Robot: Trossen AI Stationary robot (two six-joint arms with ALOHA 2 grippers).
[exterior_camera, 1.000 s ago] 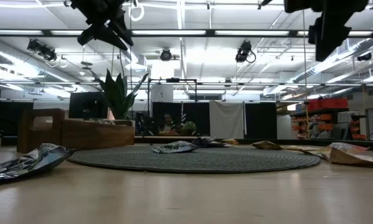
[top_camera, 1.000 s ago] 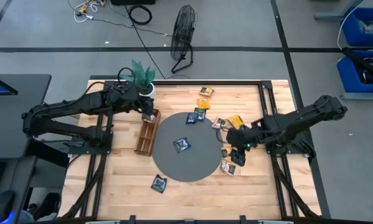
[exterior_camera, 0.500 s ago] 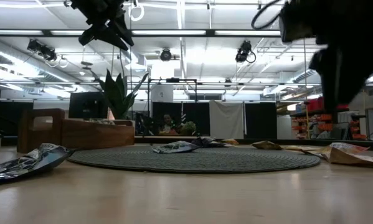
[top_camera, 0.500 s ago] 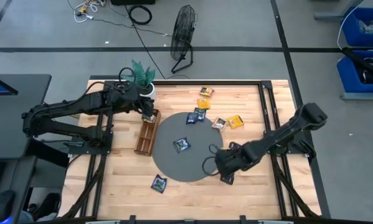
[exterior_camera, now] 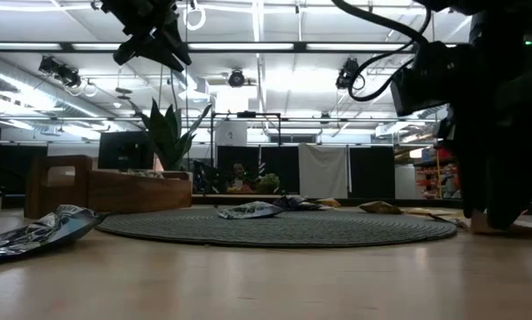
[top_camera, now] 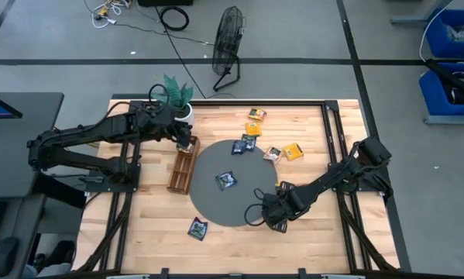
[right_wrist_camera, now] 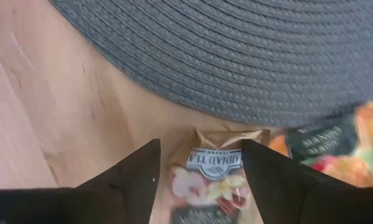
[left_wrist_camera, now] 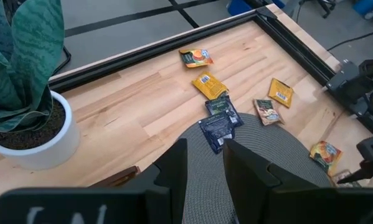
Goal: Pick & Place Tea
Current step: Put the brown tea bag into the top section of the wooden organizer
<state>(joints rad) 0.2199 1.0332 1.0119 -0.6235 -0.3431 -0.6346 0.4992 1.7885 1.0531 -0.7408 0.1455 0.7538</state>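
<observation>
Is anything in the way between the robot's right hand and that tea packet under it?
No. The right gripper hangs right over the pale tea sachet, jaws open either side, nothing visible between them.

Two matte black jointed arms, looped black cable, dark wedge-shaped fingers

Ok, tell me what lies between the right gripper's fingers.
In the right wrist view, a pale tan tea sachet lies on bare wood between the open right gripper fingers.
</observation>
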